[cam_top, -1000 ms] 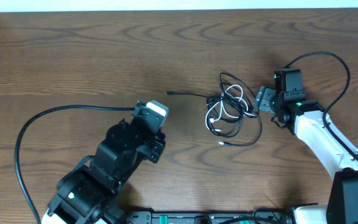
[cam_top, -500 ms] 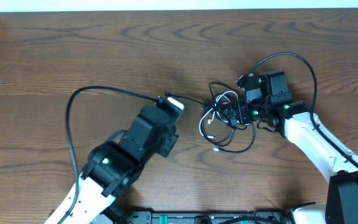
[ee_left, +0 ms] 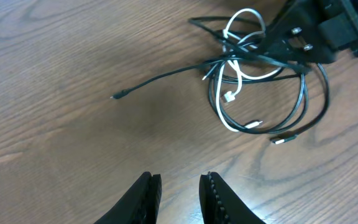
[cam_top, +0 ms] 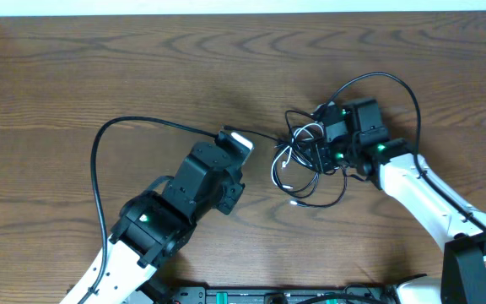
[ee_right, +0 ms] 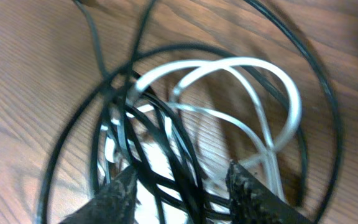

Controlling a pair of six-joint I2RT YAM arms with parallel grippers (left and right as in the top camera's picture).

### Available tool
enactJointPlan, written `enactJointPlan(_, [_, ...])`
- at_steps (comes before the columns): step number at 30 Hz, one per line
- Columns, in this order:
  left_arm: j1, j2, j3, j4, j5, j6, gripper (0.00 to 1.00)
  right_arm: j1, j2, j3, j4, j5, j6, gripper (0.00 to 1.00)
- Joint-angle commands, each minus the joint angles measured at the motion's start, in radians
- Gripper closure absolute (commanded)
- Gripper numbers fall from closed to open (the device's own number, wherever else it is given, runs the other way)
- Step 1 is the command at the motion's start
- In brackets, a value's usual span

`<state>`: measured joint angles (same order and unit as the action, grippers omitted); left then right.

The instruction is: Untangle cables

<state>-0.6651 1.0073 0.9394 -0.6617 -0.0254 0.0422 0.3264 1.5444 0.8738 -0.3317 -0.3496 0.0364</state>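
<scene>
1. Since a second ago both arms have closed in on the cables. The right gripper has moved from their right edge into the tangle, and the left gripper has come forward from the near left.
2. The cables lie in one knotted heap right of centre on the table. They are black loops with a white cable threaded through them.
3. One loose black end trails out leftward from the heap, well apart from the loops.
4. The right gripper stands spread, its fingers straddling several black strands, with the white cable just beyond. It has not clamped anything yet.
5. The left gripper is parted by a narrow gap and empty, hovering above bare wood on the near side of the loose end.
6. The step in hand looks like taking first holds: right on the bundle, left on the trailing strand.
7. Next, the right would need to pinch only a strand or two, not the whole bundle. The left must then drop onto the loose end and draw it left, away from the heap.
</scene>
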Motion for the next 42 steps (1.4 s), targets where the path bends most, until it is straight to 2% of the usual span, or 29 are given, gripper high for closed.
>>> enactJointPlan(1, [-0.002,-0.018,0.014,0.000,0.044,0.005,0.74,0.052,0.014,-0.004,0.021,0.045,0.054,0.66])
enactJointPlan(3, [-0.002,-0.018,0.014,0.000,0.044,0.005,0.74,0.076,0.018,-0.004,0.035,0.061,0.077,0.75])
enactJointPlan(6, [-0.002,-0.018,0.014,0.000,0.044,0.005,0.74,0.110,0.023,-0.004,0.048,0.064,0.084,0.99])
enactJointPlan(16, [-0.002,-0.018,0.014,-0.002,0.044,0.005,0.74,0.145,-0.035,0.029,0.066,0.026,0.154,0.99])
enactJointPlan(25, [-0.002,-0.013,0.014,-0.011,0.045,0.005,0.72,0.145,-0.319,0.122,0.051,0.039,0.150,0.99])
enactJointPlan(28, [-0.002,-0.010,0.014,-0.010,0.073,0.005,0.67,0.145,-0.408,0.127,0.051,0.064,0.150,0.98])
enactJointPlan(31, [-0.002,0.006,0.014,-0.004,0.151,0.006,0.53,0.145,-0.492,0.127,0.051,0.077,0.150,0.98])
enactJointPlan(33, [-0.002,0.027,0.014,-0.003,0.172,0.006,0.52,0.145,-0.539,0.127,0.050,0.102,0.150,0.98])
enactJointPlan(36, [-0.002,0.069,0.014,-0.003,0.172,0.006,0.53,0.145,-0.607,0.127,0.011,0.248,0.150,0.98])
enactJointPlan(38, [-0.002,0.085,0.014,0.001,0.172,0.006,0.57,0.145,-0.626,0.127,-0.037,0.388,0.160,0.98])
enactJointPlan(42, [-0.002,0.095,0.014,0.025,0.172,0.006,0.62,0.144,-0.630,0.127,-0.229,0.815,0.379,0.98])
